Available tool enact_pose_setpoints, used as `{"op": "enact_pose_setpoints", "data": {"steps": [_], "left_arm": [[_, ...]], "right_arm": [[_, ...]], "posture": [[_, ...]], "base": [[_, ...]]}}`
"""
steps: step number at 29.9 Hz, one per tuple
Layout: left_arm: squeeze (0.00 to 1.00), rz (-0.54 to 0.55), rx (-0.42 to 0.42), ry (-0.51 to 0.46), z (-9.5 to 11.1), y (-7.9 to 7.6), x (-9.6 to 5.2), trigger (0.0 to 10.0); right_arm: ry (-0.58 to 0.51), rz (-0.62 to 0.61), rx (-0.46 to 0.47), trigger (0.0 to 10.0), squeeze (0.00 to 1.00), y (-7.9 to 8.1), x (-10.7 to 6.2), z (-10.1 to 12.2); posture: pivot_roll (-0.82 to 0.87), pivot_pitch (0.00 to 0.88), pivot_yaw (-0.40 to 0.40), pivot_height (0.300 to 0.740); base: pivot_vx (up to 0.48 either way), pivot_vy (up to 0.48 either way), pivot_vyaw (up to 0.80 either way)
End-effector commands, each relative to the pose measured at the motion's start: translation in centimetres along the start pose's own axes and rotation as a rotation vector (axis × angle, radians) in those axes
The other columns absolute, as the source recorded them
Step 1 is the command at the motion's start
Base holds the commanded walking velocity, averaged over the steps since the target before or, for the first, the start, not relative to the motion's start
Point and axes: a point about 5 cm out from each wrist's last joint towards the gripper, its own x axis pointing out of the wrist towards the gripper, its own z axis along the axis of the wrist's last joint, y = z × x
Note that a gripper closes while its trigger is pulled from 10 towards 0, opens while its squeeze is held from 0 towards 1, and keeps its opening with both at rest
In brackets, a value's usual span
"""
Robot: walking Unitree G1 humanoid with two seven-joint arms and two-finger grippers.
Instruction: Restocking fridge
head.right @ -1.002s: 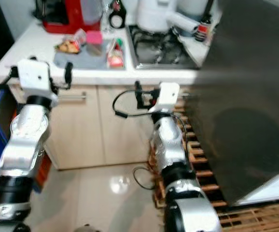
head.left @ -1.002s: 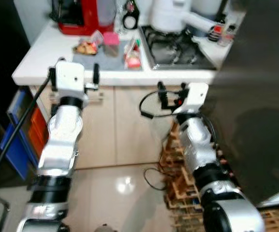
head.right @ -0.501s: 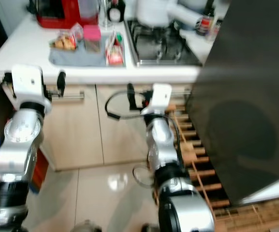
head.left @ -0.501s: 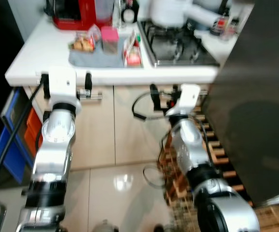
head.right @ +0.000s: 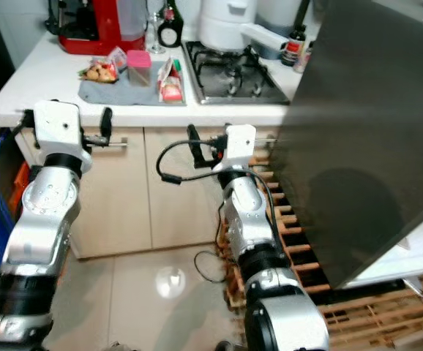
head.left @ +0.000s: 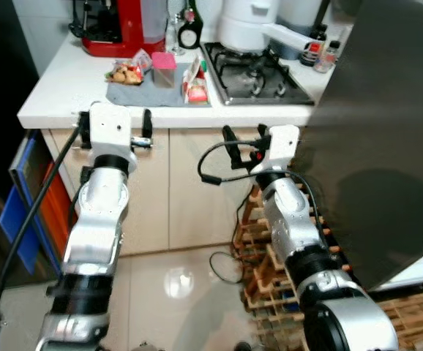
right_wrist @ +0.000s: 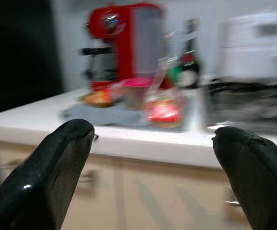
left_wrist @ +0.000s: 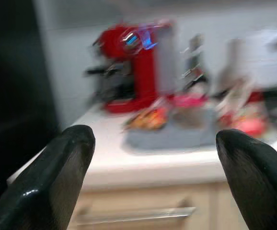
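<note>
Left eye view: left gripper (head.left: 114, 121) and right gripper (head.left: 246, 141) both spread, empty, below the counter edge (head.left: 160, 117); food packs (head.left: 196, 80) on grey mat (head.left: 156, 91) lie up-forward between them, left nearer.

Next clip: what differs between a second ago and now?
The whole picture has shifted, so the head camera moved, not the things. Both arms stay raised before the cabinet fronts, left end effector and right end effector open and holding nothing. Nothing was grasped or let go. The snack bag, pink-lidded cup and carton lie as before on the grey mat on the counter.
</note>
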Motion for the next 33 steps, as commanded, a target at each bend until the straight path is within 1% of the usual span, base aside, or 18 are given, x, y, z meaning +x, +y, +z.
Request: {"op": "enact_pose_setpoints", "data": {"steps": [1, 9, 12, 14, 16, 17, 18, 19, 21, 23, 26, 28, 29, 30, 33], "left_arm": [[0.0, -0.011, 0.007, 0.007, 0.0, -0.2, 0.2, 10.0], [0.0, -0.02, 0.015, 0.013, 0.0, -0.4, 0.4, 10.0], [0.0, -0.039, 0.031, 0.022, -0.1, -0.7, 0.4, 10.0], [0.0, -0.046, 0.037, 0.025, -0.2, -0.7, 0.4, 10.0], [0.0, -0.074, 0.077, 0.027, -0.3, -0.9, 0.5, 10.0], [0.0, -0.074, 0.077, 0.027, -0.3, -0.9, 0.5, 10.0], [0.0, -0.091, 0.111, 0.032, -0.3, -0.6, 0.7, 10.0], [0.0, -0.103, 0.134, 0.037, -0.3, -0.5, 0.9, 10.0], [0.0, -0.114, 0.145, 0.065, -0.4, 0.9, 1.5, 10.0], [0.0, -0.112, 0.136, 0.09, -0.5, 2.0, 2.0, 10.0], [0.0, -0.069, 0.068, 0.111, -0.7, 2.8, 2.4, 10.0], [0.0, -0.069, 0.068, 0.111, -0.7, 2.8, 2.4, 10.0], [0.0, -0.055, 0.048, 0.098, -0.5, 2.6, 2.3, 10.0], [0.0, -0.051, 0.041, 0.09, -0.3, 2.4, 2.3, 10.0], [0.0, -0.048, 0.046, 0.082, -0.3, 2.2, 2.1, 10.0]], "right_arm": [[0.0, 0.013, 0.0, 10.0, 0.0, 0.1, 0.1, 0.1], [-0.002, 0.016, 0.015, 10.0, 0.0, 0.1, 0.2, 0.1], [0.004, -0.037, 0.029, 10.0, 0.0, -0.5, 0.0, 0.0], [0.003, -0.047, 0.027, 10.0, 0.0, -0.6, 0.0, 0.0], [0.001, -0.077, 0.023, 10.0, 0.0, -1.0, -0.1, 0.0], [0.001, -0.077, 0.023, 10.0, 0.0, -1.0, -0.1, 0.0], [-0.006, -0.105, 0.029, 10.0, 0.0, -1.3, -0.3, 0.0], [-0.01, -0.124, 0.034, 10.0, 0.0, -1.6, -0.4, 0.0], [-0.023, -0.172, 0.052, 10.0, 0.0, -1.8, -0.8, -0.3], [-0.031, -0.198, 0.065, 10.0, 0.0, -1.8, -0.9, -0.5], [-0.036, -0.206, 0.071, 10.0, 0.0, -1.7, -1.0, -0.6], [-0.036, -0.206, 0.071, 10.0, 0.0, -1.7, -1.0, -0.6], [-0.029, -0.199, 0.064, 10.0, 0.0, -1.8, -1.1, -0.6], [-0.023, -0.195, 0.058, 10.0, 0.0, -1.9, -1.1, -0.7], [-0.018, -0.189, 0.05, 10.0, 0.0, -1.9, -1.0, -0.6]], "posture": [[0.03, 0.0, -0.063, 0.74], [0.03, 0.0, -0.062, 0.74], [0.03, 0.0, -0.062, 0.74], [0.03, 0.0, -0.062, 0.74], [0.03, 0.0, -0.054, 0.74], [0.03, 0.0, -0.054, 0.74], [0.03, 0.0, -0.008, 0.74], [0.03, 0.0, -0.008, 0.74], [0.03, 0.0, 0.066, 0.74], [0.02, 0.0, 0.093, 0.74], [0.02, 0.0, 0.098, 0.74], [0.02, 0.0, 0.098, 0.74], [0.02, 0.0, 0.08, 0.74], [0.02, 0.0, 0.08, 0.74], [0.02, 0.0, 0.071, 0.74]], "base": [[0.0, 0.0, 0.56], [0.0, 0.0, 0.49], [0.0, 0.0, 0.14], [0.0, 0.0, 0.0], [0.0, 0.0, 0.0], [0.0, 0.0, 0.0], [0.0, 0.0, 0.0], [0.0, 0.0, 0.0], [0.0, 0.0, 0.0], [0.0, 0.0, 0.0], [0.0, 0.0, 0.0], [0.0, 0.0, 0.0], [0.0, 0.48, 0.0], [0.0, 0.48, 0.0], [0.0, 0.48, -0.5]]}}
